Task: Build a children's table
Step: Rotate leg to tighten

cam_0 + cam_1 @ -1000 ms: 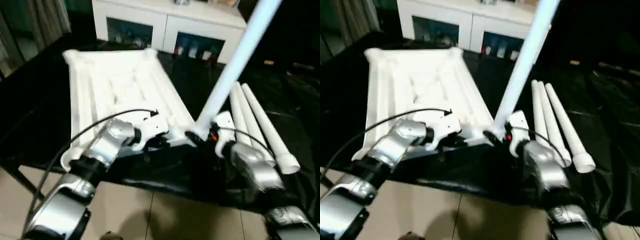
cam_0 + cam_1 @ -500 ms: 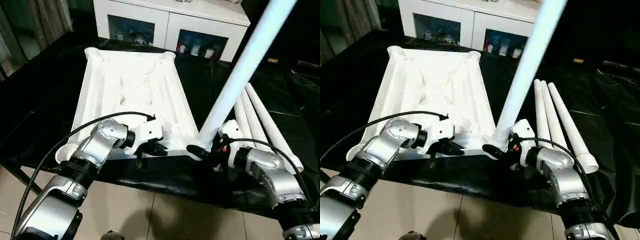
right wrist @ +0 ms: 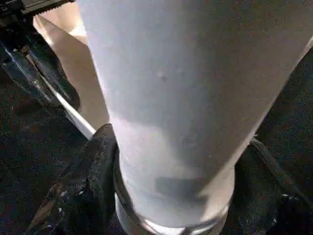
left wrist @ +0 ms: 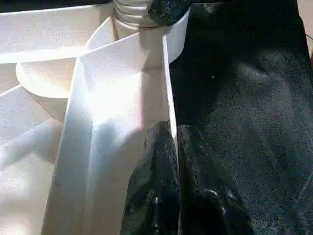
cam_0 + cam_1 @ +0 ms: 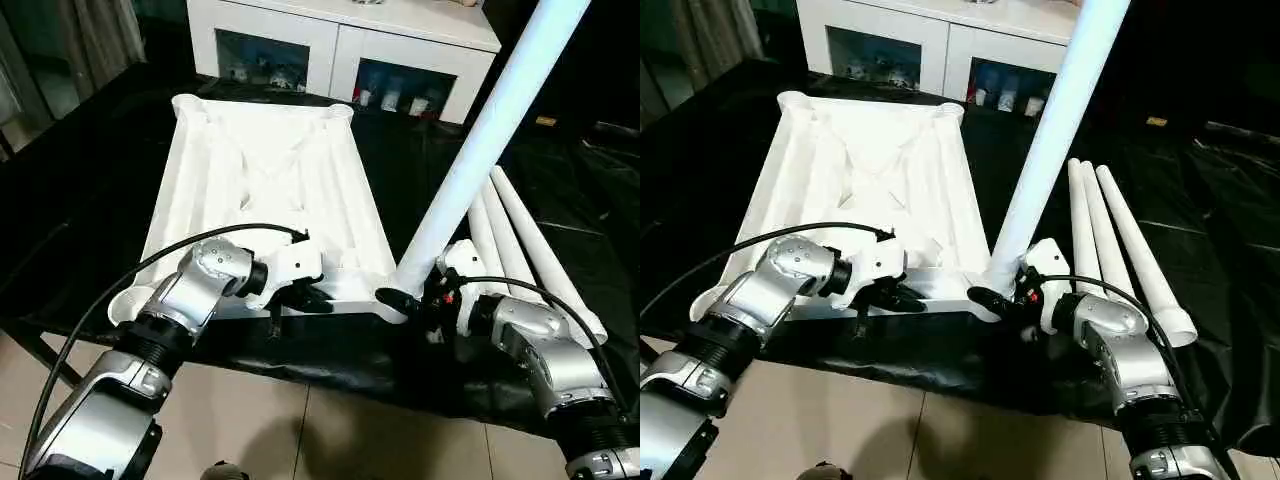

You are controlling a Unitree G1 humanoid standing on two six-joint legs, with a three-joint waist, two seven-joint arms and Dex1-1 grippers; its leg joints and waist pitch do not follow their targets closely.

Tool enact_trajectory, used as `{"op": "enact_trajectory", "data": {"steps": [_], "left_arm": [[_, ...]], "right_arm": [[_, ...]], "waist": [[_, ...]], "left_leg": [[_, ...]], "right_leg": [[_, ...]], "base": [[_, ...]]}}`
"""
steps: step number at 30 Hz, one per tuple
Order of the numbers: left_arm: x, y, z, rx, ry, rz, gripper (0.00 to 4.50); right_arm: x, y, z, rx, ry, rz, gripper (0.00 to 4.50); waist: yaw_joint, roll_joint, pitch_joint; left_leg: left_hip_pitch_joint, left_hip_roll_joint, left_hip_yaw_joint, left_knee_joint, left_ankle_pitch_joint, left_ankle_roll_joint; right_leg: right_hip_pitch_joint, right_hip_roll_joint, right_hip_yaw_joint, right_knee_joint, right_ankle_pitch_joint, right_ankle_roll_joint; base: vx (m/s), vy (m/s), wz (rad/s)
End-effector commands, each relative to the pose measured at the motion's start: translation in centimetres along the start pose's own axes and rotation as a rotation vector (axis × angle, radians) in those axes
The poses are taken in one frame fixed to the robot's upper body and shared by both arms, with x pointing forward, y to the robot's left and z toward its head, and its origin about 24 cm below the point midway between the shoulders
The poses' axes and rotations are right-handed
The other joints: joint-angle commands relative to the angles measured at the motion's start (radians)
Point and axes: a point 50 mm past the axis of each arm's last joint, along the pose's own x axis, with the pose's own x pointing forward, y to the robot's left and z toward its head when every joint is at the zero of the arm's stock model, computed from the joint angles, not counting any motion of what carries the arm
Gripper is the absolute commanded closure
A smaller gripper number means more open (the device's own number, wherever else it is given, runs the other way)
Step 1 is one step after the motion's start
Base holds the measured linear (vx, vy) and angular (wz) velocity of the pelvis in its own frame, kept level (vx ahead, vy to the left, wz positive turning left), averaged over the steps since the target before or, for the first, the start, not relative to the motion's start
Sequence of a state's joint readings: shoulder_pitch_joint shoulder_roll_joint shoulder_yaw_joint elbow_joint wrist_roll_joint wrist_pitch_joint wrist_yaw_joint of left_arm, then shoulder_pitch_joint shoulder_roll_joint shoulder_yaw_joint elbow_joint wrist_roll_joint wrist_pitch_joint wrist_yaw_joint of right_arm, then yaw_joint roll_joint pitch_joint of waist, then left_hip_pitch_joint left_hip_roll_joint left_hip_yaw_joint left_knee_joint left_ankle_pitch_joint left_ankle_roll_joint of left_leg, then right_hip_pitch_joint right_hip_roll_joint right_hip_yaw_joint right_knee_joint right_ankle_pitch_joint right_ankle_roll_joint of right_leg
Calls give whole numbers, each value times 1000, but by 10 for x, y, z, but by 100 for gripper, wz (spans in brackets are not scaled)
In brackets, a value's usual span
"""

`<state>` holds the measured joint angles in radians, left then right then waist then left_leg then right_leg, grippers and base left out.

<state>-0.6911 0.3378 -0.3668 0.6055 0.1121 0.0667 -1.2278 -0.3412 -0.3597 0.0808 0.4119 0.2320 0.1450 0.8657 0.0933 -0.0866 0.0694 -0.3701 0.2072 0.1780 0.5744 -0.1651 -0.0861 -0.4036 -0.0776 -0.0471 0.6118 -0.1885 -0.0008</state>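
Left eye view: we clamp right claw (image 5: 412,297) round leg (image 5: 480,150) base; leg stands upright, leaning far-right, in tabletop (image 5: 262,190) near-right socket. Left claw (image 4: 172,161) pinches near rim.

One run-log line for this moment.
left gripper: shut on tabletop near rim | right gripper: around upright leg base at near corner socket | three spare legs: lying right

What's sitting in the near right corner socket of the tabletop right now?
One white leg stands in that socket of the upside-down tabletop, leaning up and away. The right gripper has its fingers around the leg's base, covering how deep the end sits.
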Motion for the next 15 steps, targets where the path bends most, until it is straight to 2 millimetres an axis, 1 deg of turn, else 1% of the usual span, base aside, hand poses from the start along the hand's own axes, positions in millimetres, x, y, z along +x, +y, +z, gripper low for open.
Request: {"op": "enact_trajectory", "data": {"steps": [1,2,3,4,5,6,7,8,9,10,11,12,13,14,15], "left_arm": [[12,-5,4,7,-12,-30,450],[12,-4,4,0,-7,-19,450],[15,-1,5,-21,-7,22,450],[18,2,6,-42,-3,55,450],[21,4,7,-64,3,89,450],[28,10,11,-105,10,169,450],[31,12,13,-124,11,200,450],[31,12,13,-124,11,200,450],[35,15,15,-156,15,247,450],[36,16,16,-163,15,259,450],[43,19,19,-203,20,321,450],[46,20,20,-218,22,340,450],[48,21,22,-226,21,352,450],[53,20,26,-233,14,365,450],[54,20,26,-233,14,366,450]], "right_arm": [[4,-6,-12,39,32,-120,180],[5,-8,-14,44,33,-160,180],[8,-13,-18,79,30,-247,180],[11,-17,-22,124,26,-333,180],[15,-21,-25,173,24,-412,180],[22,-24,-30,249,29,-555,180],[26,-24,-32,274,32,-590,180],[26,-24,-32,274,32,-590,180],[34,-22,-32,312,34,-619,180],[36,-21,-32,316,38,-628,180],[48,-17,-31,336,59,-672,180],[52,-16,-30,340,67,-688,180],[58,-14,-27,340,65,-692,180],[70,-8,-19,332,43,-659,180],[72,-6,-18,332,39,-651,180]], "waist": [[-2,6,-58],[-8,7,-56],[-10,6,-57],[-12,6,-57],[-19,9,-53],[-22,9,-55],[-31,9,-55],[-34,8,-55],[-35,10,-54],[-34,10,-54],[-35,11,-56],[-38,11,-57],[-37,11,-58],[-37,8,-58],[-35,10,-59]], "left_leg": [[14,26,-1,-70,-239,26],[13,26,-3,-74,-268,12],[14,27,-5,-75,-284,3],[15,28,-5,-75,-285,-2],[16,24,-6,-78,-319,-16],[15,24,-9,-78,-330,-25],[15,25,-12,-80,-336,-44],[21,23,-11,-77,-352,-45],[21,24,-8,-76,-359,-35],[19,21,-9,-75,-359,-31],[18,21,-9,-76,-355,-25],[20,19,-8,-75,-352,-32],[20,19,-8,-75,-352,-31],[16,20,-8,-75,-347,-27],[17,20,-8,-75,-339,-23]], "right_leg": [[39,-61,38,-75,-202,-206],[36,-62,37,-79,-248,-199],[38,-64,37,-81,-278,-189],[36,-64,37,-81,-282,-189],[30,-63,36,-86,-340,-182],[32,-66,35,-87,-369,-176],[31,-66,34,-88,-388,-171],[26,-64,34,-94,-405,-162],[25,-64,38,-96,-389,-162],[26,-63,37,-97,-385,-158],[28,-61,37,-97,-380,-152],[23,-59,37,-94,-373,-154],[25,-58,36,-94,-369,-154],[26,-59,36,-94,-351,-155],[28,-58,36,-92,-328,-158]], "base": [[0,0,0],[0,0,0],[0,0,0],[0,0,0],[0,0,0],[0,0,0],[0,0,0],[0,0,0],[0,0,0],[0,0,0],[0,0,0],[0,0,0],[0,0,0],[0,0,0],[0,0,0]]}}
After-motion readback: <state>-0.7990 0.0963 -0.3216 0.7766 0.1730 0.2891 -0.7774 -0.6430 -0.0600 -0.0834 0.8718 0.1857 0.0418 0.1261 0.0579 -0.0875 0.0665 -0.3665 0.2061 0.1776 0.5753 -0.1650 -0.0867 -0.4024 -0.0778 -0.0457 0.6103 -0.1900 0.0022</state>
